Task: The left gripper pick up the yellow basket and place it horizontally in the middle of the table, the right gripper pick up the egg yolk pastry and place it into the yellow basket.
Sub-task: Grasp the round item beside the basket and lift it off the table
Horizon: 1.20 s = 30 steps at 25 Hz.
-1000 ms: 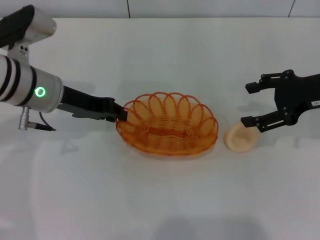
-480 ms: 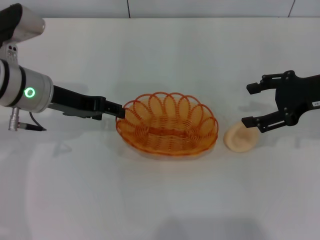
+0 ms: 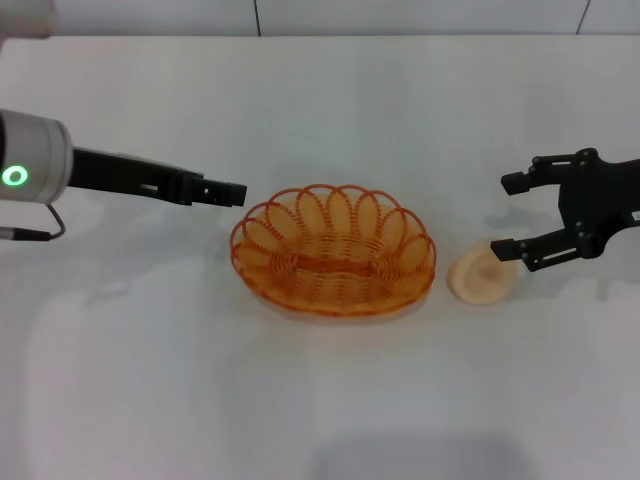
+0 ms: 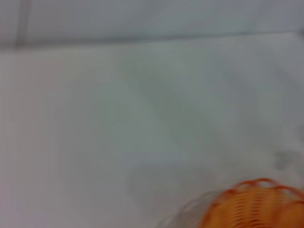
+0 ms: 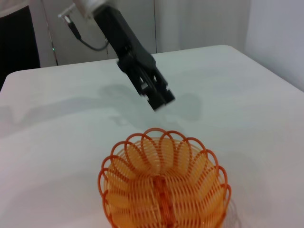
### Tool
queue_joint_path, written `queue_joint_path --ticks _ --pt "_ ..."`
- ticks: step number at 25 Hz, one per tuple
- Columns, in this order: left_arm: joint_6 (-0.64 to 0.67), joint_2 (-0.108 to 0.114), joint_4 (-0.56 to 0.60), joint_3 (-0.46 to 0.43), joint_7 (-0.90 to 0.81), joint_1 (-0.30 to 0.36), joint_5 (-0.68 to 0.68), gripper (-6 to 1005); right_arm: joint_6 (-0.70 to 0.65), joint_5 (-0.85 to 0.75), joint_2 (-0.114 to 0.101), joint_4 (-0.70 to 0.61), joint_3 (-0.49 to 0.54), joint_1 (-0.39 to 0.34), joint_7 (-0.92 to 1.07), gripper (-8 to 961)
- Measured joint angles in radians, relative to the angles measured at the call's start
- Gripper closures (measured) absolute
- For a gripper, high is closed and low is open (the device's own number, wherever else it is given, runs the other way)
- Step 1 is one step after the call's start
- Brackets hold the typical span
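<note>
The yellow basket (image 3: 333, 250) lies lengthwise across the middle of the white table (image 3: 330, 90), free of both grippers. It also shows in the left wrist view (image 4: 259, 204) and the right wrist view (image 5: 164, 190). My left gripper (image 3: 228, 190) hovers just off the basket's left rim, empty, its fingers wide apart. It shows in the right wrist view too (image 5: 160, 97). The egg yolk pastry (image 3: 480, 279) sits on the table just right of the basket. My right gripper (image 3: 511, 215) is open and empty, just above and to the right of the pastry.
The table's far edge meets a grey wall (image 3: 400, 15). The left arm's white-grey section with a green light (image 3: 30, 170) reaches in from the left edge.
My left gripper has let go of the basket's left rim and drawn back to the left and upward. The right gripper has shifted slightly right. The basket and pastry stay put.
</note>
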Motion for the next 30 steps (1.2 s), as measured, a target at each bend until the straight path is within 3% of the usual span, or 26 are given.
queue_joint_path --ticks 2,3,8,11,12,17,20,25,30 --pt "0.05 0.004 -0.001 -0.046 0.206 0.028 -0.101 290 0.0 -0.001 -0.002 0.0 0.01 -0.003 0.003 84" --pt "0.05 0.004 -0.001 -0.046 0.206 0.028 -0.101 289 0.0 -0.002 -0.002 0.0 0.016 -0.003 0.006 84" --pt "0.124 0.0 -0.075 -0.105 0.55 0.067 -0.219 288 -0.005 0.0 -0.002 -0.008 0.022 -0.015 0.028 84" --pt "0.148 0.006 -0.133 -0.13 0.692 0.076 -0.255 288 -0.009 0.0 -0.004 -0.023 0.022 -0.024 0.046 85" --pt "0.18 0.01 -0.174 -0.168 0.8 0.078 -0.265 288 -0.011 -0.002 -0.004 -0.026 0.022 -0.026 0.055 85" --pt "0.256 0.015 -0.26 -0.271 1.006 0.082 -0.265 287 -0.024 -0.001 -0.005 -0.029 0.022 -0.027 0.069 85" --pt "0.3 0.04 -0.33 -0.308 1.088 0.08 -0.262 288 -0.029 -0.002 -0.006 -0.039 0.022 -0.029 0.093 85" --pt "0.396 0.099 -0.379 -0.307 1.094 0.067 -0.214 288 -0.033 -0.009 -0.005 -0.042 0.014 -0.024 0.118 85" --pt "0.416 0.11 -0.371 -0.313 1.077 0.063 -0.187 288 -0.033 -0.039 -0.002 -0.072 0.002 -0.025 0.151 85"
